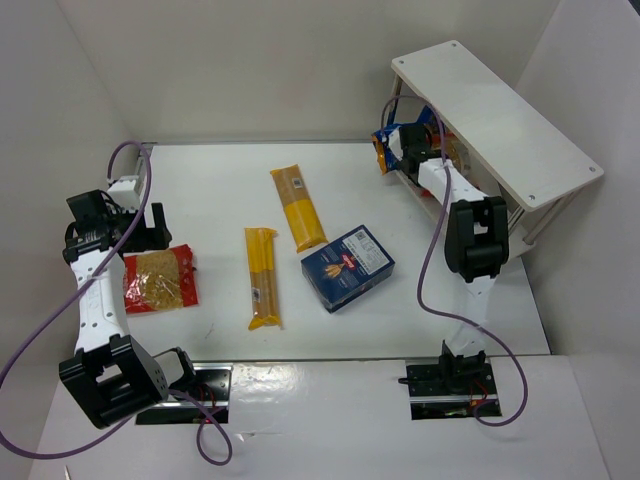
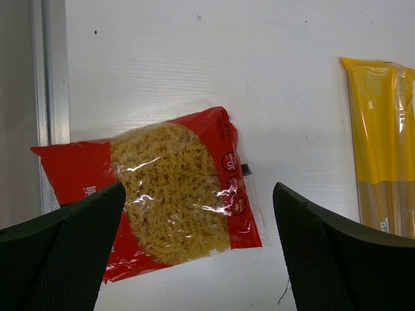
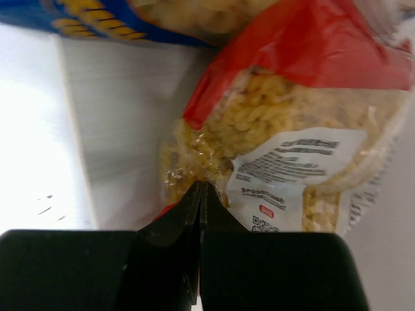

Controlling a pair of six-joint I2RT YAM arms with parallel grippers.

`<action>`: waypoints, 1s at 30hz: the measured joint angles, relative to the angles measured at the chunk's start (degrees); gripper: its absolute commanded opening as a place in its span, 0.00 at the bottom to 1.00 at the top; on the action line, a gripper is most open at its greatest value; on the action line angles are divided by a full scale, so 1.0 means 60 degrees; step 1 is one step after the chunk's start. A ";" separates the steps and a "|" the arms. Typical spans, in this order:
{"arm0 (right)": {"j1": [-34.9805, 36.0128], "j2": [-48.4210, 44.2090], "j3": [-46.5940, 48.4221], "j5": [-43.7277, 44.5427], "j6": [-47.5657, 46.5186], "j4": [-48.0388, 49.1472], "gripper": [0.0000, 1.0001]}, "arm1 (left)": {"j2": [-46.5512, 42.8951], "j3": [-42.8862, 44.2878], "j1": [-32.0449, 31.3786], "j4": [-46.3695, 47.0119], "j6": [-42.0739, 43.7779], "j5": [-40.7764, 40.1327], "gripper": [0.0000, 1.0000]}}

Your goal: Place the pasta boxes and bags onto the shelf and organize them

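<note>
Red-edged bag [image 2: 168, 188] directly beneath left gripper [image 2: 198, 194], jaws spread

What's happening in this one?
The right gripper, shut, appears to pinch a red-edged pasta bag under the shelf's top board, beside a blue-edged bag. The left gripper hangs open over another red bag on the table. Two spaghetti packs and the blue carton lie on the table, not yet shelved.

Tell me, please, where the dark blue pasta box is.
Top view: the dark blue pasta box lies near centre, just right of the nearer spaghetti pack.
</note>
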 measured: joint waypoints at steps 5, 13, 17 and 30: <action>-0.0124 0.0069 0.0335 -0.0069 0.0120 -0.0135 0.00 | -0.0018 0.0000 0.0000 0.0000 0.0000 0.0000 1.00; 0.0801 -0.0619 0.0474 -0.1759 0.0488 -0.1045 0.00 | -0.0095 0.0000 0.0000 0.0000 0.0000 0.0000 1.00; 0.2102 -0.1617 0.0437 -0.3646 0.0499 -0.1741 0.01 | -0.0095 0.0000 0.0000 0.0000 0.0000 0.0000 1.00; 0.3107 -0.2401 -0.0973 -0.8601 0.1209 -0.3177 0.97 | -0.0229 -0.0033 0.0000 -0.0011 -0.0018 -0.0178 1.00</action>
